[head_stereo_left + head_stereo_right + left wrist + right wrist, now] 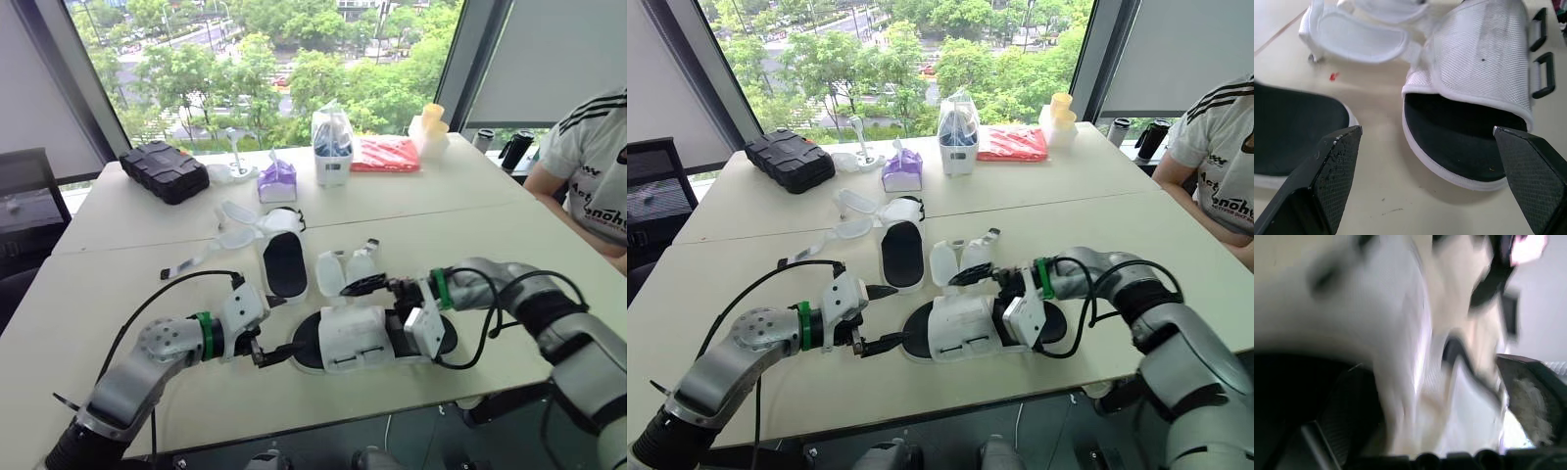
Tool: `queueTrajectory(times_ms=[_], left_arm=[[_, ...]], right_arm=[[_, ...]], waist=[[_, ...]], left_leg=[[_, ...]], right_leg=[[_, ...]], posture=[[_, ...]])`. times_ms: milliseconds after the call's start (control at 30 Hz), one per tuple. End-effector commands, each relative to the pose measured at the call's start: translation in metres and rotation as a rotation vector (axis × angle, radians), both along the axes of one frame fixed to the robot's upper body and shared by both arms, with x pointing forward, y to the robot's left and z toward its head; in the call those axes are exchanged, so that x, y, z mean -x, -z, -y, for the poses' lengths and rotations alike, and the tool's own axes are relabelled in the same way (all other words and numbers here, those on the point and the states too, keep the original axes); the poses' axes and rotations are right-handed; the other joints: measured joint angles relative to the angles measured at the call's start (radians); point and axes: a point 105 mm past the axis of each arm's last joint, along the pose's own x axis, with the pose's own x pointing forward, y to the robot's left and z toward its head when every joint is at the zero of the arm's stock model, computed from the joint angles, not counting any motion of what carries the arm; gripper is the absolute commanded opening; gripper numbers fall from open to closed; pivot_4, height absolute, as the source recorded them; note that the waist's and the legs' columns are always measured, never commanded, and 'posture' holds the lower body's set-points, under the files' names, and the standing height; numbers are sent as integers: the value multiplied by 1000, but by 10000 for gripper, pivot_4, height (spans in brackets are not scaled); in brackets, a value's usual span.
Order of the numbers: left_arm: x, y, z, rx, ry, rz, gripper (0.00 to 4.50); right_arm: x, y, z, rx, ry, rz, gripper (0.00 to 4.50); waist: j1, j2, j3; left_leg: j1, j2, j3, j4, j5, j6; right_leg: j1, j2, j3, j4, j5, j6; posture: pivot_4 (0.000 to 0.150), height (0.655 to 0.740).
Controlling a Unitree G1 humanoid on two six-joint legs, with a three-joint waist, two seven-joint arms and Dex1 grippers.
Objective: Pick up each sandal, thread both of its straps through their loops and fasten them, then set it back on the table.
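Left gripper (904, 313) is recorded low at the front of the table (1117, 211), jaws spread wide, one finger on either side of the toe opening of the near sandal (965, 328), apparently without touching it. This sandal lies flat near the table's front edge, black footbed up, white mesh upper across it, and black loops (1537, 30) on its near flank. Two white straps (942, 264) lie open on the table at its far side, unthreaded (ownership is judged from position; the second sandal (901, 253) lies just beyond, its straps also loose). Right gripper (970, 277) is placed at those straps. In its wrist view the fingers (1528, 401) stand apart with blurred white material between them, and whether anything is pinched cannot be told.

Step in hand, as judged: securing the near sandal and taking the first strap. The toe should be clamped across sole and upper, not mesh alone, with the loops turned toward the right gripper. One strap should be pinched close to its tip, led over the upper and fed straight through its matching loop. Risk noted: the sandal may be dragged toward the edge if it is pulled before it is held.
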Motion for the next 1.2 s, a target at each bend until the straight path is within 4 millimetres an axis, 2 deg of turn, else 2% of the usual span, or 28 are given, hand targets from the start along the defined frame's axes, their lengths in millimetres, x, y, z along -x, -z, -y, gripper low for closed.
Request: queueTrajectory(times_ms=[33,67,133,333,400,500,667,800,900,1033,1200], left_arm=[[3,-4,9,0,80,39,45000],[5,-3,11,-3,96,33,39326],[7,-1,13,-5,118,23,32406],[8,8,26,22,158,-42,1016],[7,13,27,7,164,-54,394],[5,23,31,-5,166,-99,394],[0,28,40,18,169,-137,394],[-4,24,49,75,165,-155,394],[-4,26,54,81,170,-164,394],[-3,29,55,67,180,-167,394],[-2,31,54,57,185,-171,394]], right_arm=[[4,-16,10,-7,142,-191,44453],[6,-19,13,-6,173,-238,45000],[9,-24,16,-12,215,-301,45000],[1,-56,23,-178,400,-453,45000],[0,-59,26,-193,440,-477,45000],[-15,-66,38,-291,594,-539,45000],[-28,-64,49,-410,762,-676,45000],[-38,-60,53,-576,919,-924,45000],[-36,-52,46,-657,983,-1195,45000],[-42,-54,32,-750,1016,-1448,45000],[-50,-42,12,-729,1068,-1629,45000]], waist=[[-3,0,0],[-4,0,0],[-8,0,0],[0,1,0],[4,0,0],[9,0,0],[17,0,0],[20,0,0],[22,0,0],[20,0,0],[21,1,0]], left_leg=[[0,0,0,0,0,1],[0,0,1,0,-1,1],[0,0,1,0,-1,2],[-2,0,2,0,-1,2],[-2,0,1,0,-1,2],[-3,0,1,0,-1,2],[-3,0,2,0,-1,2],[-4,0,2,0,-1,2],[-4,0,1,1,-1,2],[-4,0,1,1,-1,2],[-4,0,1,0,-1,2]], right_leg=[[0,-1,0,-1,0,0],[0,-3,0,-1,0,0],[-1,-4,0,-1,0,0],[-3,-4,0,-1,0,1],[-3,-5,0,-1,0,1],[-3,-5,-1,-2,0,1],[-3,-5,-1,-2,0,1],[-3,-5,-1,-2,0,1],[-3,-6,-2,-2,0,1],[-4,-6,-2,-2,0,1],[-4,-6,-2,-2,0,1]], posture=[[1500,7400],[1500,7400],[1500,7400],[1500,7400],[1500,7400],[1500,7400],[1500,7400],[1500,7400],[1500,7400],[1500,7400],[1500,7400]])
